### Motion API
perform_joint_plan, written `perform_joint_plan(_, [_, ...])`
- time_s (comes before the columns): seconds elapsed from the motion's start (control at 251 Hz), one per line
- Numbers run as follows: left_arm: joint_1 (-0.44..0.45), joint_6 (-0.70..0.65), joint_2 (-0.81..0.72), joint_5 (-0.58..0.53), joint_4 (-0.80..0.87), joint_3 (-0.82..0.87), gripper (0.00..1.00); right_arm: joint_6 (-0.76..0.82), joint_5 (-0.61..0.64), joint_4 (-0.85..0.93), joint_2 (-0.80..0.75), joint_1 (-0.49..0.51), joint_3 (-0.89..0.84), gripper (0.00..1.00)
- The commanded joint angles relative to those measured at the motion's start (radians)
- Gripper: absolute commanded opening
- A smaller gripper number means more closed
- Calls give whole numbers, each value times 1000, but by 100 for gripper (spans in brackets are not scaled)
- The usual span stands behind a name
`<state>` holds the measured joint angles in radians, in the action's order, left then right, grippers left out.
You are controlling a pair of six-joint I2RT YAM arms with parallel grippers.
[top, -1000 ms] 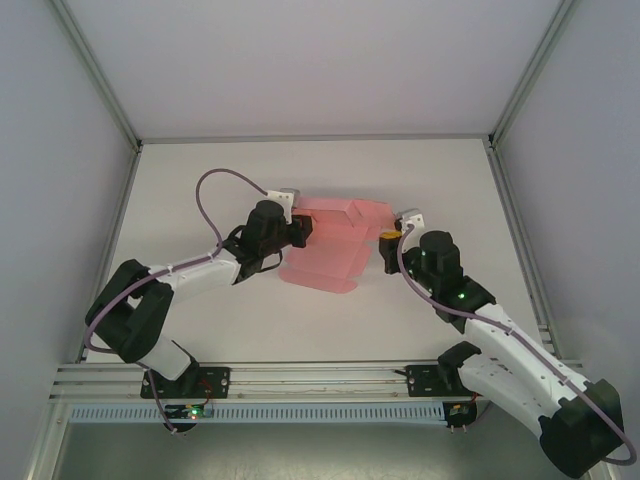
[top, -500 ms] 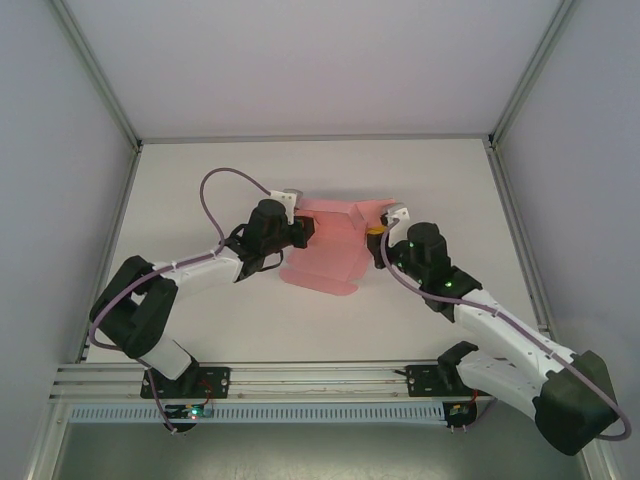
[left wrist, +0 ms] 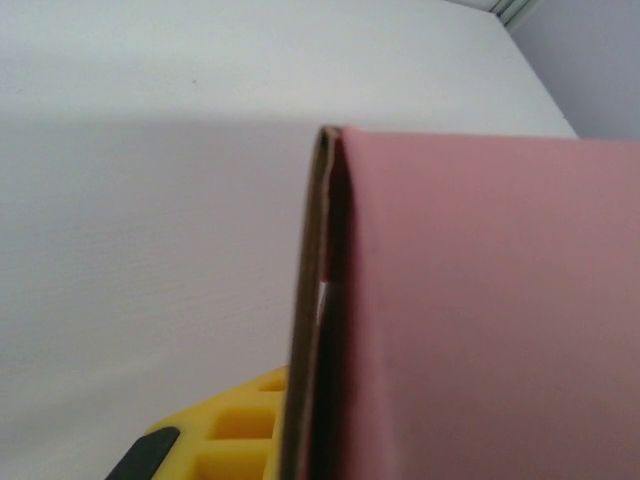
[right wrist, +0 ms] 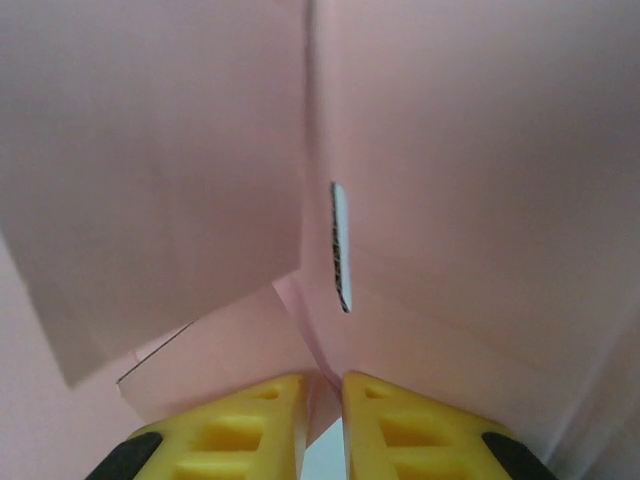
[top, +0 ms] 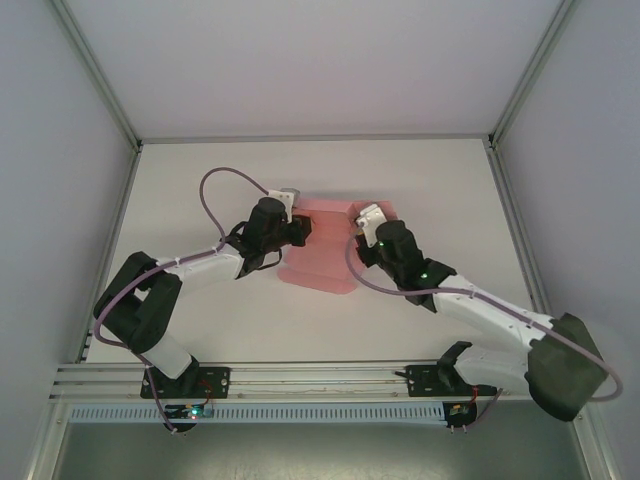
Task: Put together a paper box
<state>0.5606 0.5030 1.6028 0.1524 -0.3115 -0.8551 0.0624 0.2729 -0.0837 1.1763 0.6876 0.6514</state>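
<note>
Left claw point(top: 303, 231) was clamped on the paper box point(top: 322, 262), which spread across the desk point(top: 440, 190) to my right claw point(right wrist: 322, 385). That claw's fingers stood nearly together at a fold, and I couldn't tell whether they gripped it.

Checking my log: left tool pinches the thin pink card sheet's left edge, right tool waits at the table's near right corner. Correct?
Wrong about the right tool: the top external view shows it at the right side of the thin pink card sheet. The left tool pinches the left edge.
</note>
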Motion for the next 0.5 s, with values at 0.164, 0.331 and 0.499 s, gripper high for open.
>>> perform_joint_plan(0.164, [26,27,-35,94,-49,-20,0,103,140,88,155,65,98,19])
perform_joint_plan(0.331, [26,32,-43,87,-46,-17,0,105,144,68,128,69,81,19])
perform_joint_plan(0.499, [26,30,-46,41,-22,-15,0,78,90,62,10,67,53,21])
